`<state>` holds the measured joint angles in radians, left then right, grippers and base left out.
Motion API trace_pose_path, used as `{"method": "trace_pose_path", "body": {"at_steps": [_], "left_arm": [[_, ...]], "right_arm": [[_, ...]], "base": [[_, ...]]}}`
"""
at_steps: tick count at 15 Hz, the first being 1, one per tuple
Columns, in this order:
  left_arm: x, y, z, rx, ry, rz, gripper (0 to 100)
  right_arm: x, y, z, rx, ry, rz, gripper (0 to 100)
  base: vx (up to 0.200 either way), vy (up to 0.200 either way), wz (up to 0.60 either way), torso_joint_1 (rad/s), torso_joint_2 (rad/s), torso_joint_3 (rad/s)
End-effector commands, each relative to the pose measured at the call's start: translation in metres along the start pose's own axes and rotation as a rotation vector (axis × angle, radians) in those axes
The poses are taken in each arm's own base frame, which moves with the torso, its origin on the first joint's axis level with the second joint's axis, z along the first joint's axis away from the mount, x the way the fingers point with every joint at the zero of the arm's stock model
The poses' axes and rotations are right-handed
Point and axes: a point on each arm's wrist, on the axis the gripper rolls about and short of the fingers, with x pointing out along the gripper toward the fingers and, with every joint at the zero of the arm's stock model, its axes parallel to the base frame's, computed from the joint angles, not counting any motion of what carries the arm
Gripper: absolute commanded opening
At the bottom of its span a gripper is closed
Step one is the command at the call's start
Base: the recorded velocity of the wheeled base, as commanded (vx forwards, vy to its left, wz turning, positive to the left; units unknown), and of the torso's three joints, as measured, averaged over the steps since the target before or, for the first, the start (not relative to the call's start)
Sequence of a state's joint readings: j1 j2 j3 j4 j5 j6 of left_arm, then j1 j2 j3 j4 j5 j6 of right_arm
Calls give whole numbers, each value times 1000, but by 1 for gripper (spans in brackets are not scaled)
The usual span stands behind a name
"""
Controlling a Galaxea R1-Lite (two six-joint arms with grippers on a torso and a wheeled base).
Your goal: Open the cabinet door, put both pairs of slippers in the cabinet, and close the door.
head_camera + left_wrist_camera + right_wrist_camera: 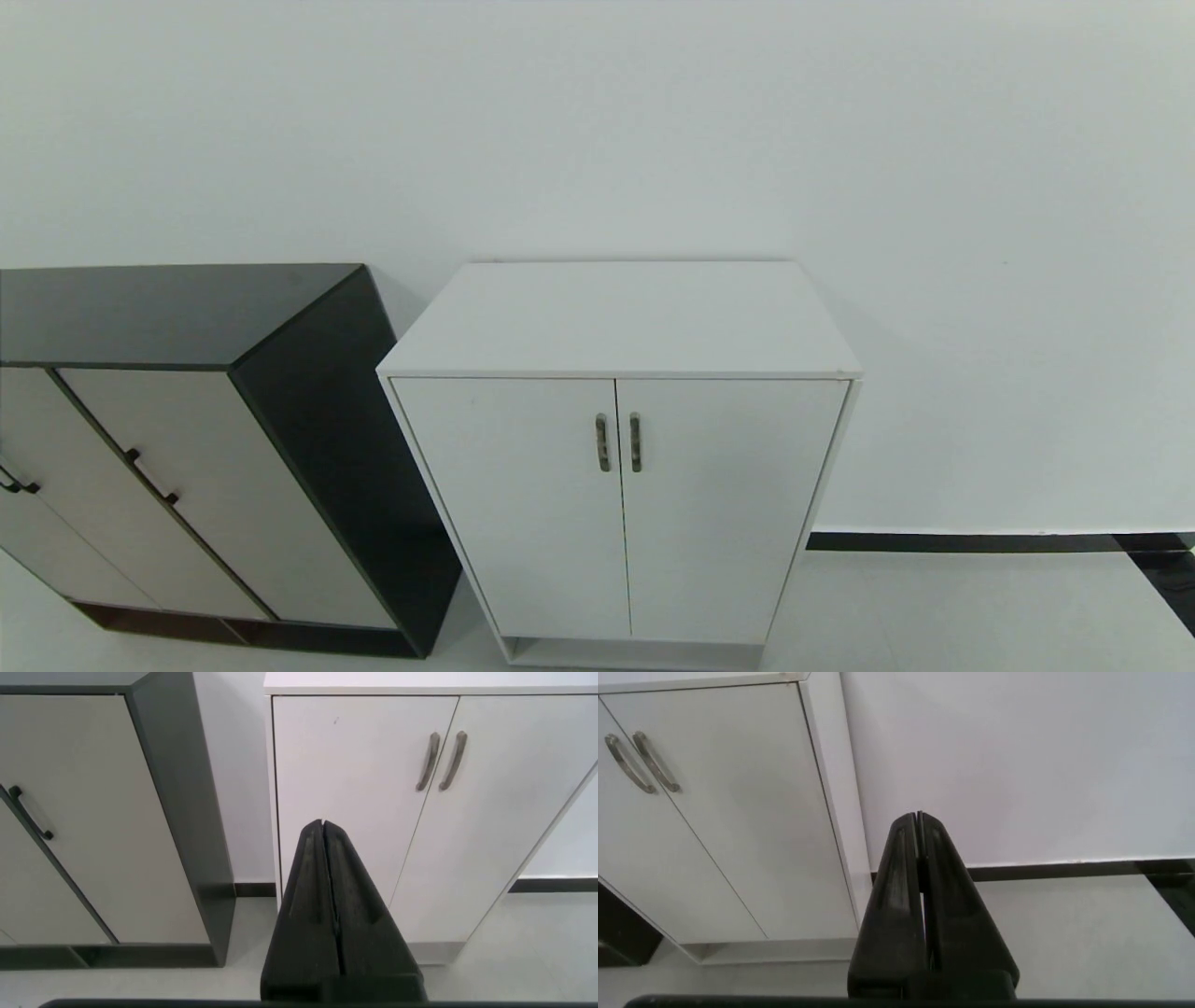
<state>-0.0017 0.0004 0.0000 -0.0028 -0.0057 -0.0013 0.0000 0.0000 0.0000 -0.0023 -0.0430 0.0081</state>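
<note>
While the cabinet (523, 504) stands shut, left gripper (322, 824) and right gripper (920, 818) are closed, empty.

Matt board, brushed metal
The cabinet (523, 504) is showing smooth matt white laminate, its handles (602, 442) are looking like brushed metal, the dark cabinet (327, 439) is giving a faint sheen

- Bright, even, diffuse light covered the wall (597, 121).
- The white cabinet (616, 317) cast soft shadows on the wall at both sides.
- The dark cabinet (317, 420) carried a faint sheen on top.
- In the head view, straight edges bowed near the borders.
</note>
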Motion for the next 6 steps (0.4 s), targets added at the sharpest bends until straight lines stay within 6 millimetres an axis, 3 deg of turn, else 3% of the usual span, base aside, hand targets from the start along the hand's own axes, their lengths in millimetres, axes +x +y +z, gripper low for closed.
{"method": "trace_pose_path", "body": {"at_steps": [1,6], "left_arm": [[0,0,0,0,1,0,0],[0,0,0,0,-1,0,0]], "right_arm": [[0,0,0,0,1,0,0],[0,0,0,0,1,0,0]], "base": [[0,0,0,0,0,0],[0,0,0,0,0,0]]}}
